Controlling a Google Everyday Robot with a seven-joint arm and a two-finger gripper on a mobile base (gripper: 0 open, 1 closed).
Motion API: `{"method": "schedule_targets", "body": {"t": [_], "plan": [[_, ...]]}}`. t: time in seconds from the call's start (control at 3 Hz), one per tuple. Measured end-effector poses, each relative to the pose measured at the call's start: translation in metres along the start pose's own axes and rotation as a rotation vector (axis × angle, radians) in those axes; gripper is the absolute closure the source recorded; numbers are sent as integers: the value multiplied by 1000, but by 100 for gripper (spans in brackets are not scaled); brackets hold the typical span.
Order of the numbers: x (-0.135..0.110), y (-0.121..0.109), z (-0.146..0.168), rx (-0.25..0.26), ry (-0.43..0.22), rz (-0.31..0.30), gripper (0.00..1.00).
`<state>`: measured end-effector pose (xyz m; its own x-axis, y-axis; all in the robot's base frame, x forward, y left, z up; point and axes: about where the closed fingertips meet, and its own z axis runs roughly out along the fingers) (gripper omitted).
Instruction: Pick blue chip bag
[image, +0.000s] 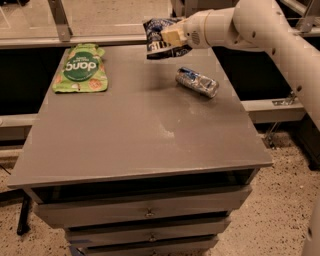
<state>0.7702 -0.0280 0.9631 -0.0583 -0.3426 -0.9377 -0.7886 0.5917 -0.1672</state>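
Observation:
The blue chip bag (159, 39), dark navy with white lettering, hangs in the air above the far edge of the grey table (130, 130). My gripper (169, 36) reaches in from the upper right and is shut on the bag's right side, holding it clear of the tabletop. The white arm runs off to the right edge of the view.
A green "dang" pouch (80, 70) lies flat at the table's far left. A crushed silver-and-blue can (197, 82) lies on its side at the far right, below the arm. The table has drawers under its front edge. A rail runs behind the table.

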Motion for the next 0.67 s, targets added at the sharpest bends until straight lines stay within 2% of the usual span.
{"method": "schedule_targets", "body": {"t": [0.33, 0.67], "plan": [[-7, 8, 1, -25, -23, 18, 100], [-6, 8, 1, -24, -21, 16, 100]]}}
